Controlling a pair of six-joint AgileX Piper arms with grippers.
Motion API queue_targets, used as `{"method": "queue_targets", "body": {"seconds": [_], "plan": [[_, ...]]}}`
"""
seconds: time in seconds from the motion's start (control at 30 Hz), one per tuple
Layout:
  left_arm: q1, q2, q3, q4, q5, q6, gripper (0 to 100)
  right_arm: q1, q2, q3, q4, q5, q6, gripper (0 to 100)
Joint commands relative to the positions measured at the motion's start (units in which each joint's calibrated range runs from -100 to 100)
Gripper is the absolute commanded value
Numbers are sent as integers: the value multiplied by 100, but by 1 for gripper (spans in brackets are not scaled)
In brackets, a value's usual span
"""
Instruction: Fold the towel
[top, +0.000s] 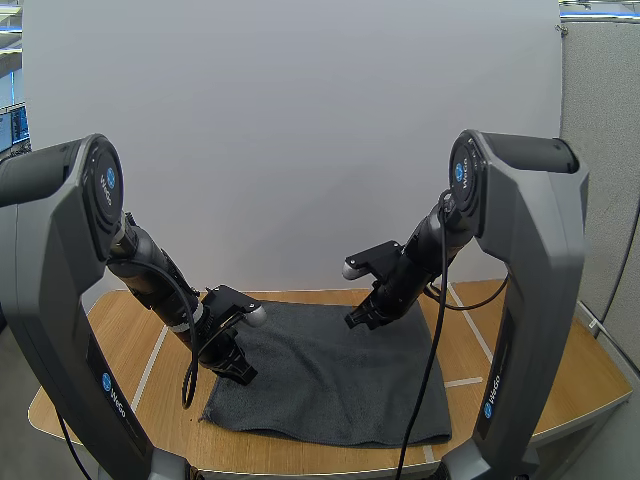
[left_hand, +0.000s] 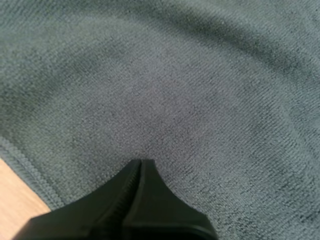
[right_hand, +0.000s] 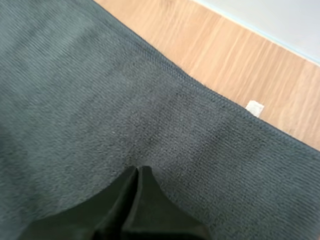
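A: What's this place looking like?
B: A robotics lab. Robot arms (top: 530, 250) are flanking a wooden table (top: 125, 330); tape lines (top: 149, 368) are crossing its top, a white board (top: 290, 140) is standing behind it, a grey partition (top: 600, 150) beside it.

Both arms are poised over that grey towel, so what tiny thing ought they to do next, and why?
Probably open both pairs of jaws, ready to pinch the towel. It lies flat and unfolded on the table, and both pairs are closed together, holding nothing, over the cloth near its hem.
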Motion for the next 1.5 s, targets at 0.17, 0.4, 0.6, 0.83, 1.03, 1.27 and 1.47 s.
{"method": "queue_targets", "body": {"seconds": [0.17,0.4,0.6,0.83,1.03,1.27,1.47], "plan": [[-1,-53,35,-29,-58,36,0,-24,519,-46,13,-845,-143,0],[-1,-53,35,296,-79,-117,0,-24,533,-46,-138,-1290,-143,0],[-1,-53,35,641,-198,-277,0,-24,533,-46,-132,-1327,-143,0],[-1,-53,35,580,-460,-283,0,-24,415,-46,-120,-1048,-111,0],[-1,-232,35,399,-664,-210,0,-76,-505,-46,-95,-506,146,0],[-1,-1156,35,-36,-581,-2,0,-532,-1557,-46,26,-63,302,0],[-1,-2201,35,-149,-285,-13,0,-1182,-1550,-46,229,684,380,0]]}}
